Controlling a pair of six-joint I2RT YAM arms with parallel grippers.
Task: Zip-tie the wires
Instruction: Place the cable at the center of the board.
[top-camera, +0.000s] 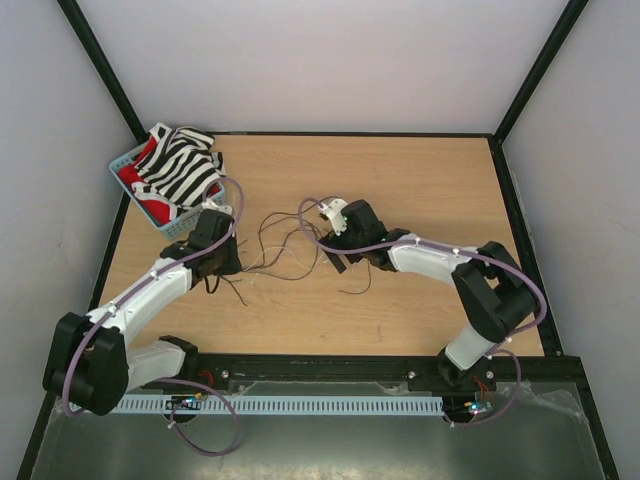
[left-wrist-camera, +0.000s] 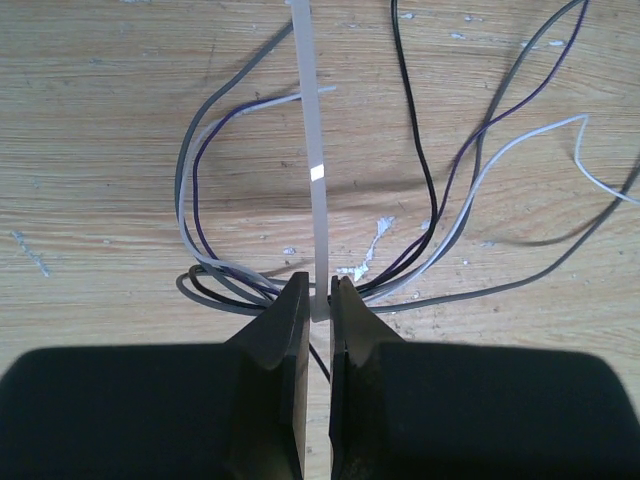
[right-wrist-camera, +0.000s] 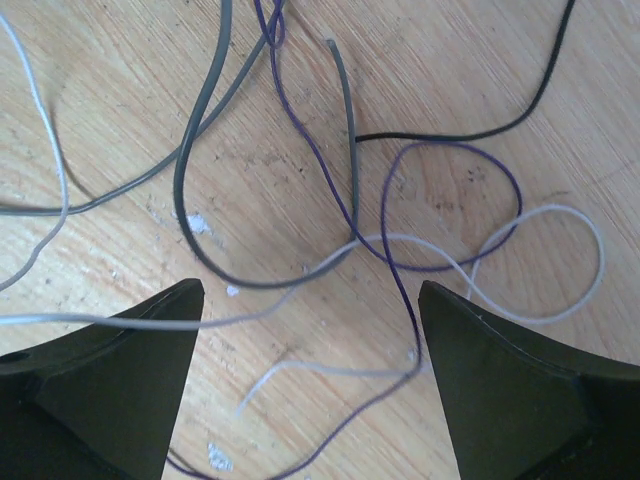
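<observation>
The wires (top-camera: 283, 250) lie as a loose tangle of thin dark, grey, purple and whitish strands on the wooden table between the two arms. My left gripper (top-camera: 232, 264) is at their left end. In the left wrist view it (left-wrist-camera: 320, 296) is shut on a pale translucent zip tie (left-wrist-camera: 315, 170), whose strap runs straight away from the jaws across the table. Several wire loops (left-wrist-camera: 215, 280) gather right at the fingertips. My right gripper (top-camera: 338, 257) hovers over the tangle's right part. In the right wrist view it (right-wrist-camera: 312, 300) is wide open and empty, with wires (right-wrist-camera: 350, 250) crossing beneath it.
A light blue basket (top-camera: 124, 160) holding a black-and-white striped cloth (top-camera: 180, 170) and something red stands at the table's back left, just behind the left arm. Black frame posts rise at the back corners. A black rail (top-camera: 330, 372) runs along the near edge.
</observation>
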